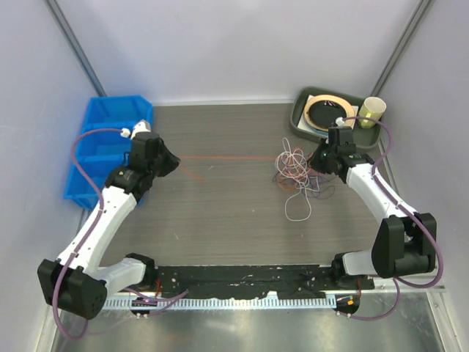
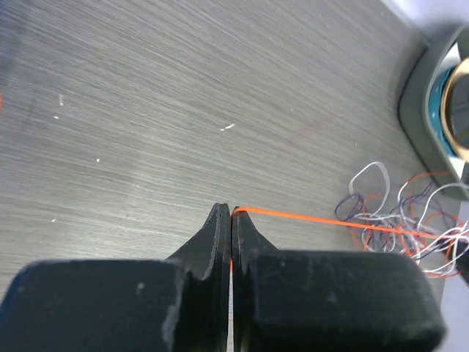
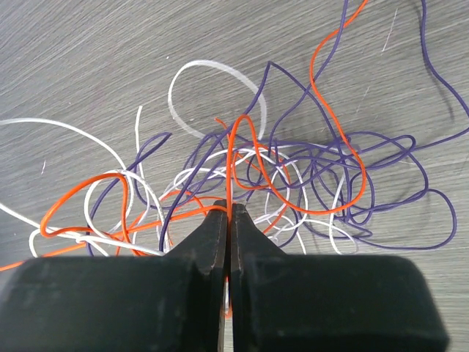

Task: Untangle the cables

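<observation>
1. Two arms, one thread: the left gripper point(image 1: 171, 163) stands at the left of the table point(image 1: 220, 220) with its jaws fully closed, an orange cable point(image 1: 227, 157) nipped between the tips. The cable runs from there in a straight, taut line across the wood to the tangle.

2. The cables point(image 1: 297, 174), orange, white and purple, lie in a loose knot right of centre on the table, just in front of the green tray point(image 1: 302, 121) and well away from the blue bin point(image 1: 102, 147).

3. At the tangle's right edge the right gripper point(image 1: 316, 163) is closed as well. Its wrist camera shows an orange loop point(image 3: 236, 143) rising out of the closed tips, with purple and white strands crossing behind.

4. Whether that loop belongs to the cable the left arm holds is hard to tell; the strands cross too thickly there.

5. The step in hand looks to be drawing the orange cable out of the knot, one arm pulling and the other anchoring.

6. The next move likely calls for a slow, steady draw to the left while the right holds firm, so the purple and white loops slip off rather than cinch tight.
</observation>
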Available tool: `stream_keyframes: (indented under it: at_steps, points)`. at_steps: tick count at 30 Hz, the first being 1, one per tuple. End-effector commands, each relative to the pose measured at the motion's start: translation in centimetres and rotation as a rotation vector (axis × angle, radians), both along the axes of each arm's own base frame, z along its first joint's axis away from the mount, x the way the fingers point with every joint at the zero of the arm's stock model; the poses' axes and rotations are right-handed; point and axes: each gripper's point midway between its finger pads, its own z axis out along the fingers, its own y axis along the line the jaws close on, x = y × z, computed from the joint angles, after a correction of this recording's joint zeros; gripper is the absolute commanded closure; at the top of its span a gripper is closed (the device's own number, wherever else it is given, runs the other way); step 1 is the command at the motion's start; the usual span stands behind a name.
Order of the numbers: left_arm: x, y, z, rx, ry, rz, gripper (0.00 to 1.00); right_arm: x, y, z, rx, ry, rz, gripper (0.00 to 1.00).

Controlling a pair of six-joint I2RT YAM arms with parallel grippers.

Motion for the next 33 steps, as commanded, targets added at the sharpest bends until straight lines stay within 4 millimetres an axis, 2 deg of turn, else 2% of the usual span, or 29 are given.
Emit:
stream_keyframes:
  at_steps: [1,2,3,4,5,6,9,11,12,15,17,18,19,20,21,23,24,27,28,29,30,31,32,33]
  points:
    - [-2.6,15.3,3.9,0.292,-0.01,0.559,1.0,-1.9,-13.7,-2.0,-0.36,0.12,-0.429,0.93]
    - [-2.6,15.6,4.6,0.278,-0.027,0.569,1.0,-1.9,-13.9,-2.0,-0.363,0.127,-0.431,0.72]
    - [-2.3,15.4,5.1,0.254,-0.05,0.559,1.0,-1.7,-13.6,-1.9,-0.353,0.124,-0.413,0.57]
    - [-2.0,15.0,5.6,0.24,-0.073,0.54,1.0,-1.3,-13.0,-1.6,-0.33,0.108,-0.386,0.48]
    - [-1.9,14.6,5.9,0.222,-0.092,0.516,1.0,-0.8,-11.2,-1.5,-0.266,0.093,-0.288,0.43]
    - [-1.0,13.1,6.5,0.175,-0.128,0.441,1.0,0.2,-10.3,-0.8,-0.227,0.042,-0.242,0.42]
    - [0.1,11.2,7.2,0.119,-0.174,0.338,1.0,1.4,-6.4,1.8,-0.073,-0.093,-0.084,0.4]
    - [0.4,11.0,7.9,0.114,-0.187,0.334,1.0,1.5,-5.8,3.9,-0.052,-0.168,-0.06,0.37]
    - [0.4,11.2,8.4,0.12,-0.193,0.339,1.0,1.6,-6.1,4.7,-0.067,-0.191,-0.072,0.36]
    - [0.9,11.0,10.9,0.115,-0.248,0.328,1.0,1.4,-5.8,7.7,-0.075,-0.291,-0.044,0.34]
    - [1.3,9.9,13.2,0.077,-0.31,0.27,1.0,1.2,-3.4,8.7,-0.036,-0.359,0.075,0.33]
    - [1.5,9.6,13.9,0.067,-0.327,0.255,1.0,1.3,-2.6,10.2,-0.047,-0.43,0.121,0.33]
    - [1.6,9.3,15.2,0.061,-0.358,0.239,1.0,1.1,-1.5,10.7,-0.081,-0.47,0.199,0.32]
    - [1.7,8.3,16.3,0.039,-0.391,0.188,1.0,0.6,1.9,11.2,-0.095,-0.512,0.308,0.32]
    - [1.8,7.7,17.1,0.03,-0.415,0.151,1.0,-0.1,3.7,11.7,-0.125,-0.551,0.392,0.32]
    - [1.9,5.6,19.0,-0.009,-0.464,0.036,1.0,-1.3,8.1,11.2,-0.193,-0.644,0.602,0.32]
    - [1.9,4.8,19.6,-0.025,-0.48,-0.01,1.0,-2.8,11.4,10.3,-0.185,-0.658,0.727,0.32]
    - [1.7,3.6,21.1,-0.048,-0.516,-0.077,1.0,-3.5,14.2,8.5,-0.294,-0.678,0.912,0.31]
    - [1.5,3.6,21.5,-0.052,-0.528,-0.081,1.0,-3.1,14.8,7.1,-0.304,-0.651,0.942,0.31]
    - [1.4,3.6,21.8,-0.054,-0.537,-0.081,1.0,-2.6,15.7,7.8,-0.32,-0.713,0.994,0.31]
    - [1.2,3.5,21.8,-0.056,-0.539,-0.082,1.0,-2.3,16.3,7.5,-0.326,-0.726,1.021,0.31]
    - [1.1,3.5,21.8,-0.057,-0.542,-0.081,1.0,-1.5,16.9,6.2,-0.333,-0.702,1.035,0.31]
    - [0.8,3.5,22.2,-0.058,-0.556,-0.083,1.0,-0.9,17.7,6.9,-0.333,-0.733,1.055,0.31]
    - [0.7,3.5,21.9,-0.058,-0.552,-0.083,1.0,-0.5,18.3,6.2,-0.34,-0.724,1.092,0.31]
